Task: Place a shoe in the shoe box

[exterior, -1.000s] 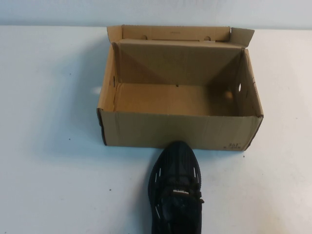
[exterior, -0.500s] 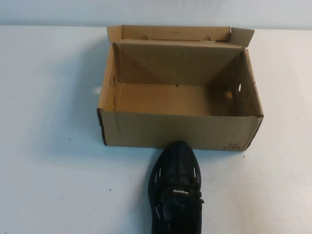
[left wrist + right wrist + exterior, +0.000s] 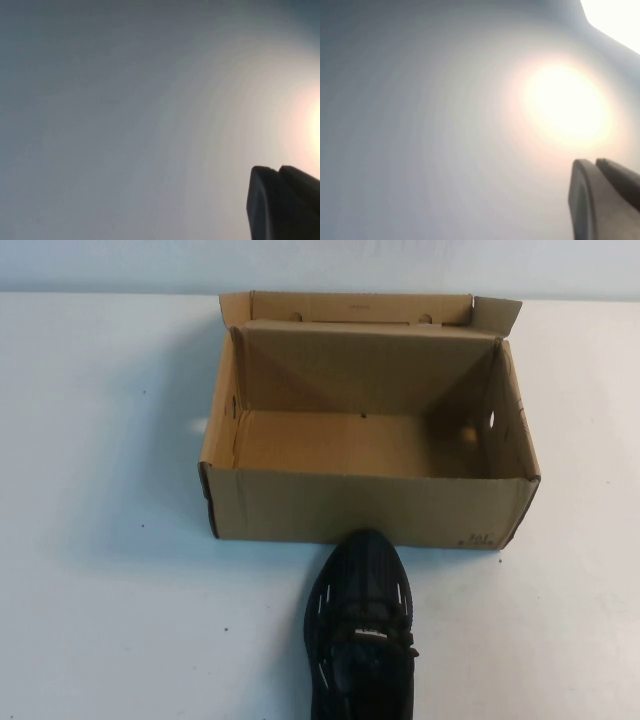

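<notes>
The black shoe (image 3: 361, 630) lies on the white table at the front centre, its toe touching the near wall of the shoe box (image 3: 365, 507). The brown cardboard shoe box stands open and empty, its lid flap up at the back. Neither arm shows in the high view. In the left wrist view my left gripper (image 3: 276, 172) is shut, its dark fingers pressed together over bare pale surface. In the right wrist view my right gripper (image 3: 594, 164) is shut as well, with nothing between its fingers. Both grippers are away from the shoe and the box.
The white table (image 3: 100, 540) stretches wide on both sides of the box. A bright glare spot (image 3: 565, 102) lies on the surface in the right wrist view.
</notes>
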Available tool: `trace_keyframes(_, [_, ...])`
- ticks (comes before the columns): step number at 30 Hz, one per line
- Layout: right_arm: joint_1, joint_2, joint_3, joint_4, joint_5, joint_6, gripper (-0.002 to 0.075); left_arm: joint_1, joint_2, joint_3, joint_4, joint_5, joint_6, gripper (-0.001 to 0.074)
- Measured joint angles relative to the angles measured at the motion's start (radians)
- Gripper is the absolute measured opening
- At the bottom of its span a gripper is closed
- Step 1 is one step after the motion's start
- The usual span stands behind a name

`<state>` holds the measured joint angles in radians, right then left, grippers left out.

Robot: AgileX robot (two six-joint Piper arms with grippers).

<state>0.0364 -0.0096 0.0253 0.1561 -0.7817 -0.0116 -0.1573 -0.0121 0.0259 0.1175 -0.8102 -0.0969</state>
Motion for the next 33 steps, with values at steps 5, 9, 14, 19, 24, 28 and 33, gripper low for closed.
trace_keyframes(5, [0.0, -0.004, -0.086, 0.012, -0.031, 0.093, -0.0018, 0.0, -0.002, -0.07, 0.0, -0.092, -0.057, -0.0004])
trace_keyframes(9, [0.0, -0.004, -0.258, 0.012, 0.15, 0.218, -0.0018, 0.0, -0.002, -0.229, 0.0, 0.002, -0.071, -0.0004])
trace_keyframes(14, [0.0, 0.024, -0.479, 0.01, 0.475, 0.322, -0.0018, 0.0, -0.004, -0.411, 0.004, 0.224, -0.075, -0.0004])
trace_keyframes(19, [0.0, 0.183, -0.637, 0.004, 0.823, 0.339, -0.0018, 0.0, 0.024, -0.571, 0.004, 0.556, -0.134, -0.0004])
trace_keyframes(24, [0.0, 0.393, -0.694, 0.01, 1.141, 0.325, -0.0018, 0.0, 0.131, -0.627, 0.004, 0.932, -0.16, -0.0004])
trace_keyframes(28, [0.0, 0.466, -0.694, 0.032, 1.253, 0.236, -0.0018, 0.0, 0.195, -0.627, 0.004, 1.162, -0.147, -0.0004])
trace_keyframes(33, [0.0, 0.495, -0.697, 0.13, 1.342, 0.165, -0.0018, 0.0, 0.217, -0.618, -0.031, 1.267, -0.147, -0.0004])
